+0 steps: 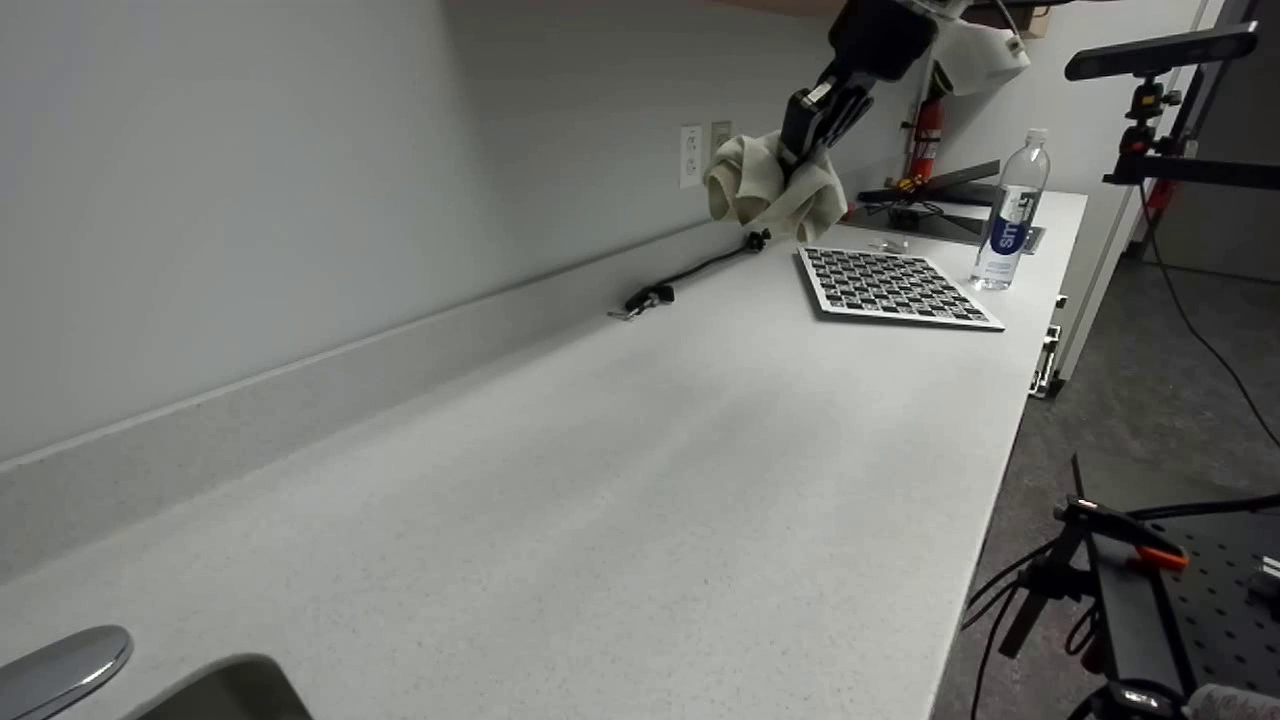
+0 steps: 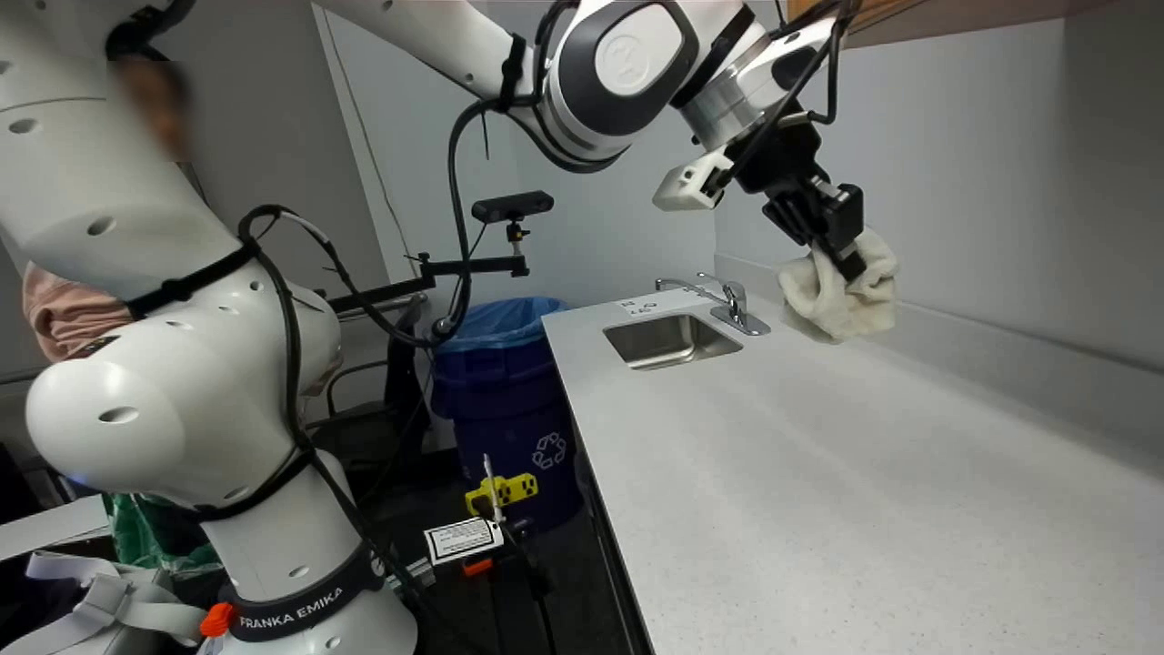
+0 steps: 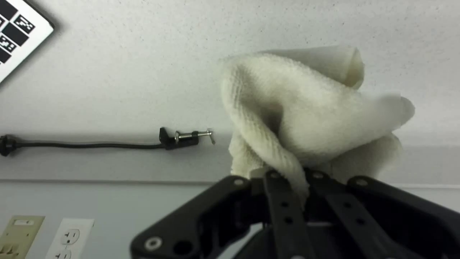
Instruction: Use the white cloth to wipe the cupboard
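The white cloth (image 1: 745, 180) is crumpled and hangs from my gripper (image 1: 797, 158), above the counter beside the wall. It shows in both exterior views (image 2: 823, 300) and fills the middle of the wrist view (image 3: 320, 104). My gripper (image 2: 850, 255) is shut on the cloth; in the wrist view the fingers (image 3: 296, 174) pinch it, and the fingertips are partly hidden by its folds. The white countertop (image 1: 600, 520) runs below, apart from the cloth. A brownish surface, likely the underside of an overhead cupboard (image 2: 964, 18), shows at the top of both exterior views (image 1: 785, 5).
A checkered board (image 1: 895, 288) and a clear bottle (image 1: 1010, 215) stand at one end of the counter. A black rod with a clamp (image 1: 700, 268) lies along the wall. A sink (image 2: 673, 341) and faucet (image 2: 735, 305) are at the opposite end.
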`<move>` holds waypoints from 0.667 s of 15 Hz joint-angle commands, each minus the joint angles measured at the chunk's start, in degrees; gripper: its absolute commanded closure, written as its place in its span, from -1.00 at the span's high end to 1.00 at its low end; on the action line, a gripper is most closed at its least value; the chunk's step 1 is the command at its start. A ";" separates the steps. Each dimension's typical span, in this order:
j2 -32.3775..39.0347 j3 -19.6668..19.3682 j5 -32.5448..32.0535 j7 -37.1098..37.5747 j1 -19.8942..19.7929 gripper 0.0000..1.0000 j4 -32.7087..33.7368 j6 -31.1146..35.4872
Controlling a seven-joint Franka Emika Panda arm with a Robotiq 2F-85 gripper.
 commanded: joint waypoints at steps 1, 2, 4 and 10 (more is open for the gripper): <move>2.52 -4.12 -1.72 -0.39 3.34 -0.96 2.21 -3.65; 2.76 -4.72 -2.19 -0.22 3.63 -0.96 1.92 -4.24; 2.99 -5.67 -3.06 0.05 4.04 -0.96 1.33 -5.36; 3.02 -7.27 -5.73 0.39 4.48 -0.96 0.81 -8.42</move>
